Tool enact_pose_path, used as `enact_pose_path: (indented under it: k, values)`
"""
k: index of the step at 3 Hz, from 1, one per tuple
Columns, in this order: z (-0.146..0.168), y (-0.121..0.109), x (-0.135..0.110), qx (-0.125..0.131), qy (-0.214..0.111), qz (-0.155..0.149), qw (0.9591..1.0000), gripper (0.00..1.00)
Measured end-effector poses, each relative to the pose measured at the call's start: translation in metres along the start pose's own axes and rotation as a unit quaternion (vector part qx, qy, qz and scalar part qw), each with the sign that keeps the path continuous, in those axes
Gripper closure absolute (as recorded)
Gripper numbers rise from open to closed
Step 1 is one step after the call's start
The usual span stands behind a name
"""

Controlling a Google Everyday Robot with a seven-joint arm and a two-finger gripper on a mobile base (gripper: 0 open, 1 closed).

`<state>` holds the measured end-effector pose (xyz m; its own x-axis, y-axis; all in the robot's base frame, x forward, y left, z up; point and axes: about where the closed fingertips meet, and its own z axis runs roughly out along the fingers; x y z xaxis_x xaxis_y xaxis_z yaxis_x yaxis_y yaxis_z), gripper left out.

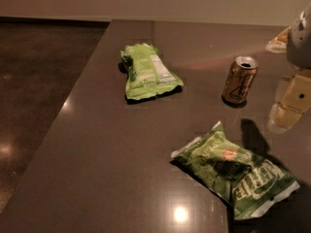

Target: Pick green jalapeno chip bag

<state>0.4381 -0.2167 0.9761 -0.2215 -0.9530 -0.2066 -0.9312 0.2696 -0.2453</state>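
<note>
The green jalapeno chip bag (235, 176) lies flat on the dark brown table (112, 154) at the front right. It is dark green and crinkled, with white "KETTLE" lettering, white edges and a small orange-red emblem. My gripper (286, 111) hangs at the right edge of the view, above the table, beyond the bag and to its right, apart from it. It holds nothing that I can see. Its shadow falls on the table just behind the bag.
A smaller lime-green bag with a white nutrition label (148, 72) lies at the back middle. A bronze drink can (239, 80) stands upright, left of the gripper. A pale object (277, 40) shows at the far right. The table's left edge drops to a dark floor (34, 81).
</note>
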Motion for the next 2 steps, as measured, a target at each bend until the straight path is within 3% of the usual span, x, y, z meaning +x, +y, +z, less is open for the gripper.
enact_pose_path:
  k: [1, 2]
  values:
    - [-0.001, 0.0, -0.001, 0.001, -0.001, 0.0, 1.0, 0.0]
    - [0.006, 0.013, -0.005, -0.018, -0.019, 0.027, 0.9993, 0.0]
